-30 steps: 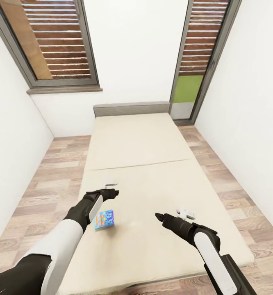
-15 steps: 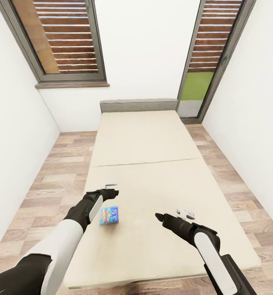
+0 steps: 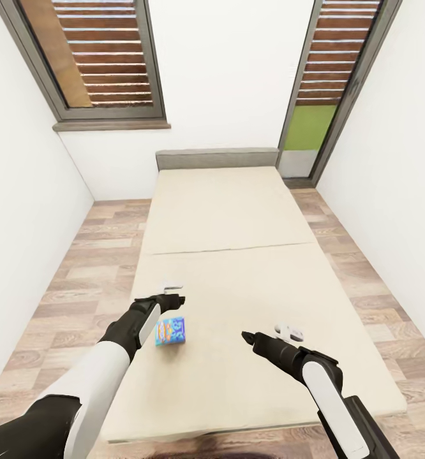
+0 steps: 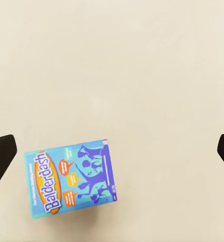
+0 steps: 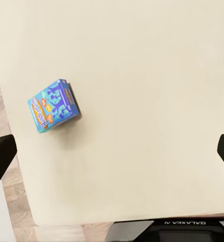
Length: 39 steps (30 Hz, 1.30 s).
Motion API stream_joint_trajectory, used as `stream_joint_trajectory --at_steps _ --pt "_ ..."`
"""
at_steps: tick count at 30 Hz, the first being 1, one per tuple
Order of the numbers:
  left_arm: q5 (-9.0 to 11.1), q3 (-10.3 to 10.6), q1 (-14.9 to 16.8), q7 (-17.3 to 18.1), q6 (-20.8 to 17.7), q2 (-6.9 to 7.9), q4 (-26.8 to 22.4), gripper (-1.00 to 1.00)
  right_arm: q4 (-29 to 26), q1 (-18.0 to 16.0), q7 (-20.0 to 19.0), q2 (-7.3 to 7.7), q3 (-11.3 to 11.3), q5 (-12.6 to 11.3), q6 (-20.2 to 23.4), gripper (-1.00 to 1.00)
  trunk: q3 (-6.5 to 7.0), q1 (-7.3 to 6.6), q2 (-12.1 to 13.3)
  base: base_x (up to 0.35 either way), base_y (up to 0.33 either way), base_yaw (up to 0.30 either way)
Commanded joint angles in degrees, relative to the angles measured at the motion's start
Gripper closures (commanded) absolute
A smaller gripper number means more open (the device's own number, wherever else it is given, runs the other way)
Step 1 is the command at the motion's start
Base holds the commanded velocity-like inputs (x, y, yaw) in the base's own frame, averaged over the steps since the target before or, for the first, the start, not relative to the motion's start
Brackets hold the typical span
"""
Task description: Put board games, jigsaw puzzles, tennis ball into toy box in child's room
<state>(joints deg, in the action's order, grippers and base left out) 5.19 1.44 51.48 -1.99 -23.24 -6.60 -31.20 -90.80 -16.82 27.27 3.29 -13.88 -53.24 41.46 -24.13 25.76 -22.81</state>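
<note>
We look down on a large plain beige mattress bed (image 3: 238, 268), its matte top smooth and flat, crossed by 1 thin seam about halfway along, with a low grey headboard (image 3: 217, 158) against the white wall (image 3: 219, 76). The floor (image 3: 85, 268) on both sides of the bed is wood plank in mixed brown and grey tones, and 2 tall dark-framed windows (image 3: 104, 57) carry brown horizontal slats; the right one shows a green patch low down. Lying flat on the mattress near its foot and towards its left side is a small rectangular board game box (image 3: 171, 331) with a bright blue printed cover. In the left wrist view the box (image 4: 70, 176) reads "Balderdash" on an orange-yellow oval along 1 side, with purple figures and small orange and green speech bubbles on the blue; its edges are crisp and it sits slightly skewed. In the right wrist view the box (image 5: 54, 105) shows a dark side wall, so it has some thickness, and it lies close to the mattress edge beside the plank floor. Our left end effector (image 3: 174, 294) hovers just beyond the box, apart from it, with its dark fingers spread wide and nothing between them. Our right end effector (image 3: 267, 335) hangs over the mattress well to the right of the box, also spread wide and empty.
</note>
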Motion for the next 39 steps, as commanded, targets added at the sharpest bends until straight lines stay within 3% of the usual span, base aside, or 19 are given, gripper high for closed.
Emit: stream_joint_trajectory --at_steps 1,39 --pt "0.5 0.2 0.0 -0.2 -0.3 0.02 -0.1 -1.0 -0.1 -0.1 0.6 0.05 -0.1 -0.5 0.0 -1.0 -0.19 0.03 -0.1 0.0 0.0 0.002" --pt "0.5 0.2 0.0 -0.2 -0.3 0.01 -0.1 -1.0 -0.1 -0.1 0.6 0.05 0.0 -0.4 -0.1 -1.0 -3.64 0.03 -0.1 0.0 0.0 0.0"
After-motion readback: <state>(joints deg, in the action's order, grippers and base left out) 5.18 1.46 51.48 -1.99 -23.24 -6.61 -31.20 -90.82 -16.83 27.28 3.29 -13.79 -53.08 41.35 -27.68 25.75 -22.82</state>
